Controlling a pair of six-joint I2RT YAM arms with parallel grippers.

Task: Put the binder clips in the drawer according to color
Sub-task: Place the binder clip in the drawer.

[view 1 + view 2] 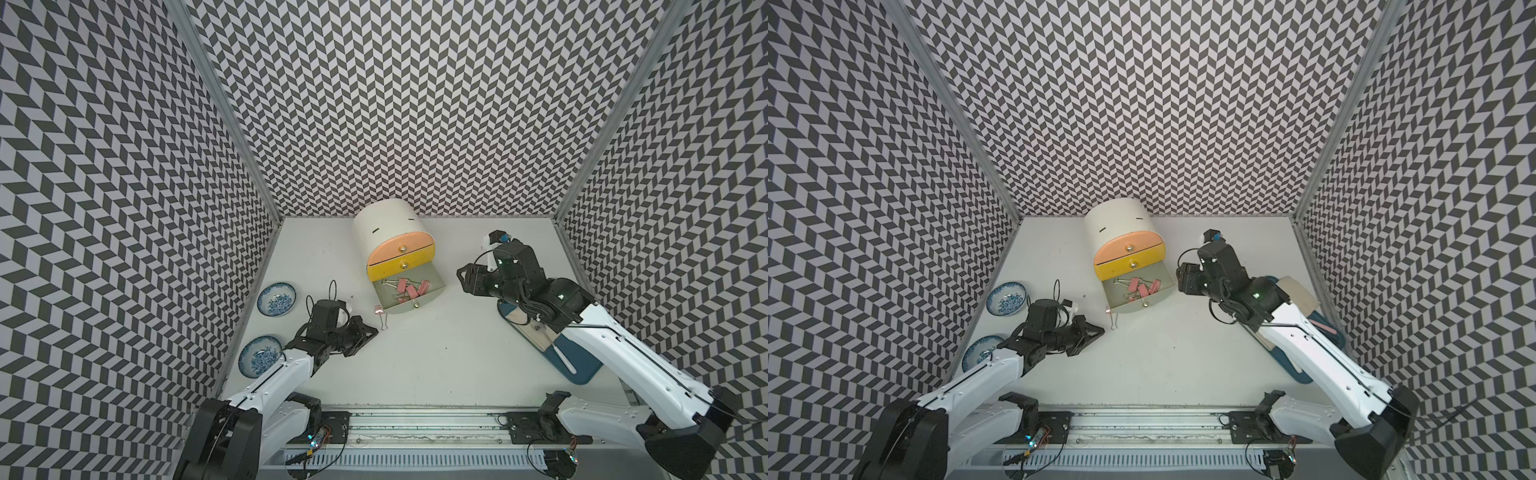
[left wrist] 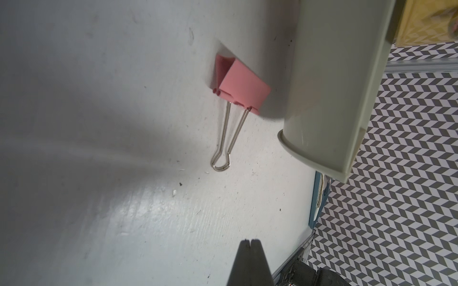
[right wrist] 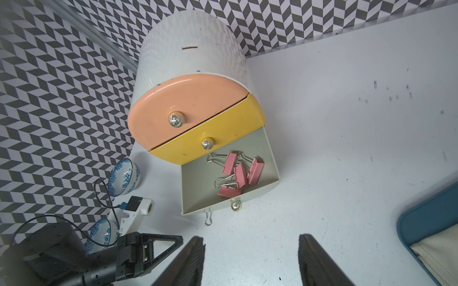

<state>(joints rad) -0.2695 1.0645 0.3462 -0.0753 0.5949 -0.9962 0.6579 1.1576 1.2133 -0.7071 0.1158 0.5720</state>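
A white drawer unit (image 1: 388, 232) stands at the back, its peach and yellow drawers closed. Its grey-green bottom drawer (image 1: 439, 277) is pulled out and holds several pink binder clips (image 1: 409, 289) (image 3: 239, 173). One more pink binder clip (image 1: 379, 309) (image 2: 241, 91) lies on the table at that drawer's front left corner, just clear of it, wire handle toward me. My left gripper (image 1: 374, 331) (image 2: 250, 241) is shut and empty, a short way from that clip's handle. My right gripper (image 1: 463, 278) (image 3: 251, 247) hovers open and empty to the right of the open drawer.
Two blue-and-white bowls (image 1: 276, 299) (image 1: 259, 356) sit along the left wall beside my left arm. A dark blue tray (image 1: 582, 365) with flat items lies under my right arm at the right. Patterned walls close in three sides.
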